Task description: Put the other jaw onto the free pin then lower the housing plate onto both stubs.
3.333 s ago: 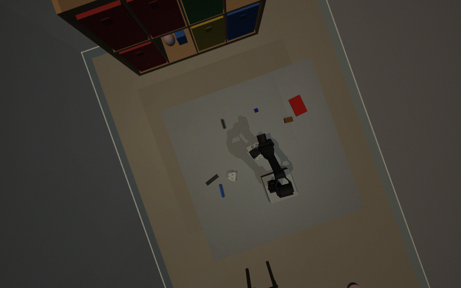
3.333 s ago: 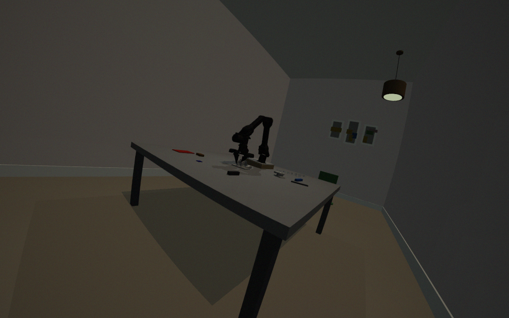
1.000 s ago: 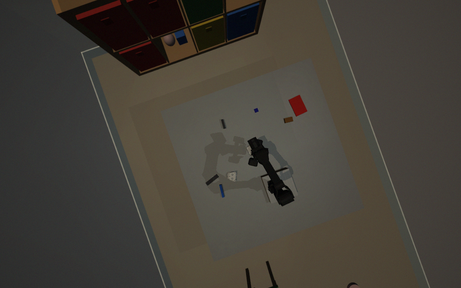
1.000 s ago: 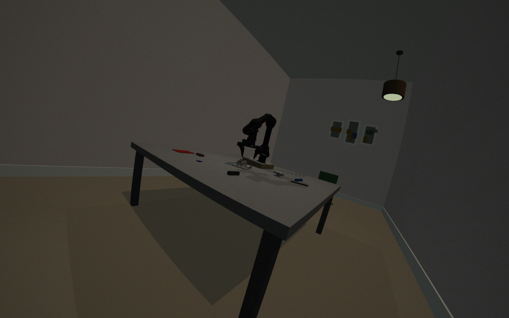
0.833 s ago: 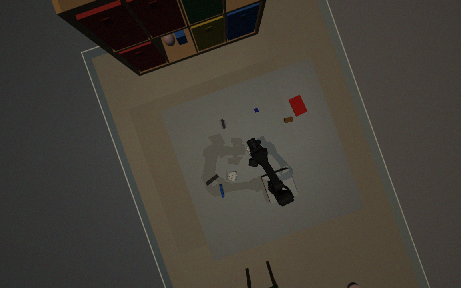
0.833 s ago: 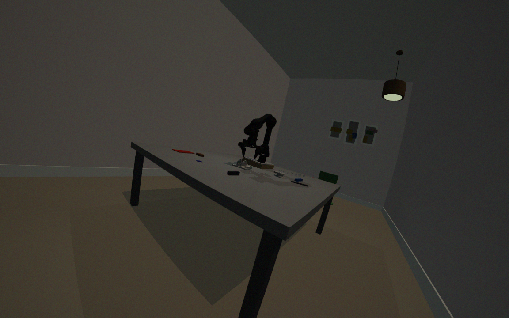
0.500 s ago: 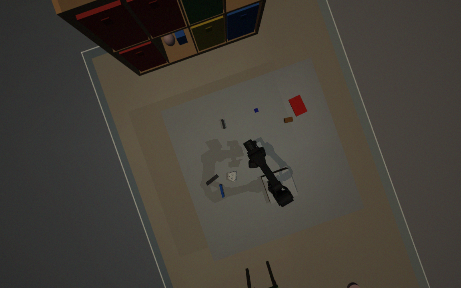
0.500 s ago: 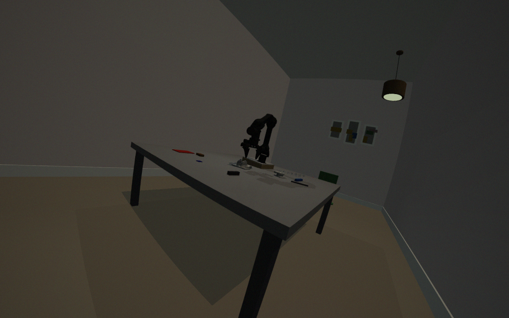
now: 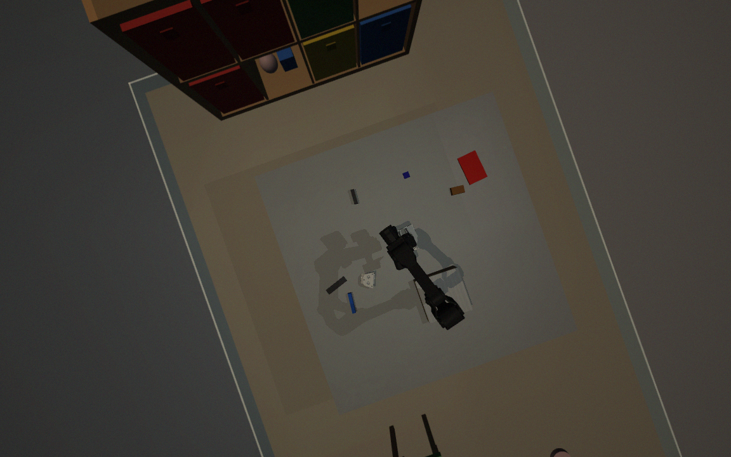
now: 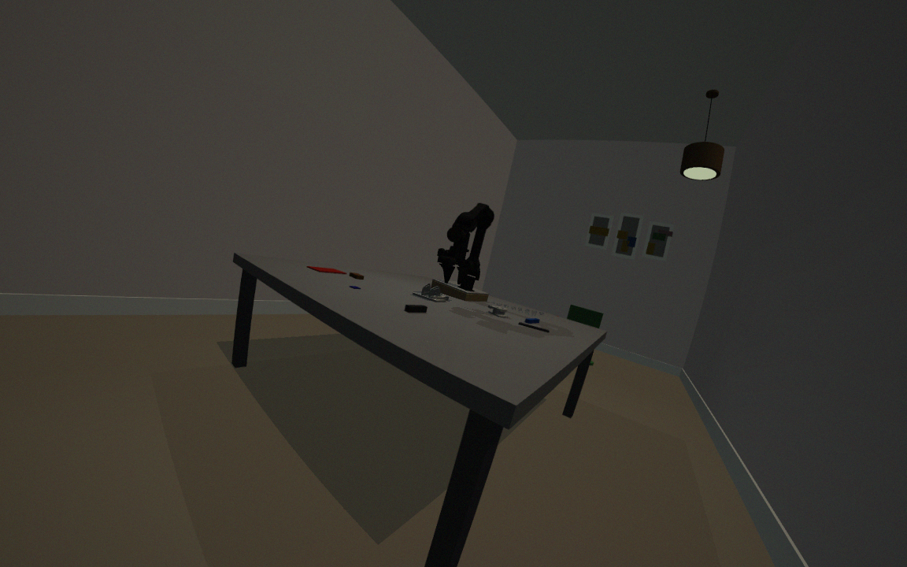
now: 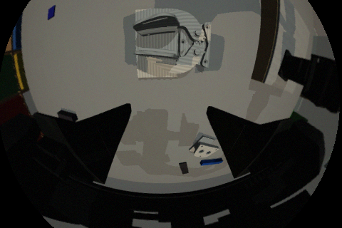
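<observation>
My gripper [image 11: 170,108] is open and empty, above the table beside the gear assembly. In the wrist view the ribbed base plate [image 11: 157,72] [image 10: 430,298] lies flat at upper centre. Two long grey jaws lie side by side on it, an upper jaw [image 11: 157,22] and a lower jaw [image 11: 157,53]. Their inner ends come together near the two stubs; whether the teeth mesh and both sit fully down is too small to tell. The housing plate [image 9: 368,279] [image 10: 498,310] [image 11: 208,150], white with holes, is apart from the base on the table. The arm partly covers the base in the top view.
A shallow tray [image 9: 462,292] [image 11: 269,32] stands by the arm's base. Near the housing plate lie a blue bar [image 9: 351,303] [image 11: 211,162] and a dark bar [image 9: 335,285] [image 11: 183,167]. A dark block [image 9: 354,196], small blue square [image 9: 406,174], orange block [image 9: 457,190] and red sheet [image 9: 472,167] lie farther away.
</observation>
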Robot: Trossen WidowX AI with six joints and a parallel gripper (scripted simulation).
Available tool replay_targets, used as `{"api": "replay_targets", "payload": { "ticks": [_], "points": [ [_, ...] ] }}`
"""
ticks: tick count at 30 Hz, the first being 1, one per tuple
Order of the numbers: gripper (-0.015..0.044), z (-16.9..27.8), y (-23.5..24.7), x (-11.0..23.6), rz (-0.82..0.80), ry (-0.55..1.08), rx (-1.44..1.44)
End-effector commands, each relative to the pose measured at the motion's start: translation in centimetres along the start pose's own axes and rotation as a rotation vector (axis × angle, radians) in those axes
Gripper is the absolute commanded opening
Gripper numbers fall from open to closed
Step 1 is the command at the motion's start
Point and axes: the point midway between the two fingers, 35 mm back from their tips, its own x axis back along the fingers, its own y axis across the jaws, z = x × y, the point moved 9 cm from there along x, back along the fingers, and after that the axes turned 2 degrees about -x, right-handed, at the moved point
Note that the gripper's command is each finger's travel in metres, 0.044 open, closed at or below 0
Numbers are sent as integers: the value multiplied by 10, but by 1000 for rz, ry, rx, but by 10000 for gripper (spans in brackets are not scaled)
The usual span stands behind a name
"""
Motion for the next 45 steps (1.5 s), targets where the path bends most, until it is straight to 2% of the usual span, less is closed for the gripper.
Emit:
{"api": "replay_targets", "payload": {
  "ticks": [1,45],
  "points": [
    [440,5,-2,1,-1,-4,69],
    [440,67,-31,4,9,-8,956]
  ]
}}
